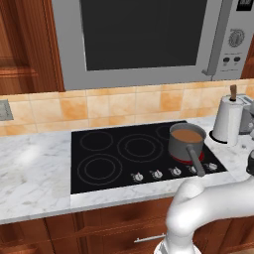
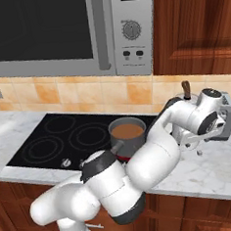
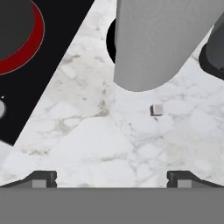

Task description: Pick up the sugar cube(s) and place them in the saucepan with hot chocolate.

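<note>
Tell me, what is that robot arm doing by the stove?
The robot arm is reaching over the marble counter to the right of the stove. Its gripper is wide open and holds nothing. Below it, a small sugar cube lies on the counter, near the paper towel roll. The saucepan of hot chocolate sits on the stove. The cube has not been picked up yet.

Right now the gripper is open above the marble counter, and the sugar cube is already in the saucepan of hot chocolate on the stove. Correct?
Not quite. The sugar cube lies on the marble counter near the paper-towel roll, as the hand view shows. The gripper is open above it, and the saucepan is on the stove.
</note>
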Tool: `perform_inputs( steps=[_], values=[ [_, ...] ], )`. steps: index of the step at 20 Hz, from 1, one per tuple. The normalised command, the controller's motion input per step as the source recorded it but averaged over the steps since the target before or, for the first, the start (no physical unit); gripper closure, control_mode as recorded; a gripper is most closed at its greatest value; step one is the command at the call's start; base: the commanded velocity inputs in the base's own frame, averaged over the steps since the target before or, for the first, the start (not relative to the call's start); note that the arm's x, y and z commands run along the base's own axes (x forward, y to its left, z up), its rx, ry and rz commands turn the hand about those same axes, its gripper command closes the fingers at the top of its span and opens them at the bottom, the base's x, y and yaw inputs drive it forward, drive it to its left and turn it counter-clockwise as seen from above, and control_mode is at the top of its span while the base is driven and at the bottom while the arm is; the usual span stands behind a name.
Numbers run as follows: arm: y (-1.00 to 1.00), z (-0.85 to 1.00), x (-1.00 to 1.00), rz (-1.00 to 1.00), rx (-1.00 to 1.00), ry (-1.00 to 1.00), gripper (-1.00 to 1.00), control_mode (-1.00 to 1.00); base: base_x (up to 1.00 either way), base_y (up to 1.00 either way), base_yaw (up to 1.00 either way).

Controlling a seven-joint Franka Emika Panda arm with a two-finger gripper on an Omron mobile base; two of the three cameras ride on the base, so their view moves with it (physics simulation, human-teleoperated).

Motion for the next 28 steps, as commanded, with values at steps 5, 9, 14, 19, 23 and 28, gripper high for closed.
perform_inputs(
  steps=[5,9,14,19,23,28],
  values=[
    [0.01,-0.22,0.01,0.00,0.04,0.00,-1.00,-1.00,0.00,0.00,0.00],
    [0.00,-0.33,0.11,0.00,0.07,0.00,-1.00,-1.00,0.00,0.00,0.00],
    [0.00,-0.46,0.29,0.00,0.01,0.00,-1.00,-1.00,0.00,0.00,0.00],
    [0.00,-0.39,0.44,0.00,0.00,0.00,-1.00,-1.00,0.00,0.00,0.00],
    [-0.02,-0.37,0.28,0.00,0.00,0.00,-1.00,-1.00,0.00,0.00,0.00],
    [-0.21,-0.15,0.00,0.00,0.03,0.00,-1.00,-1.00,0.00,0.00,0.00]
  ],
)
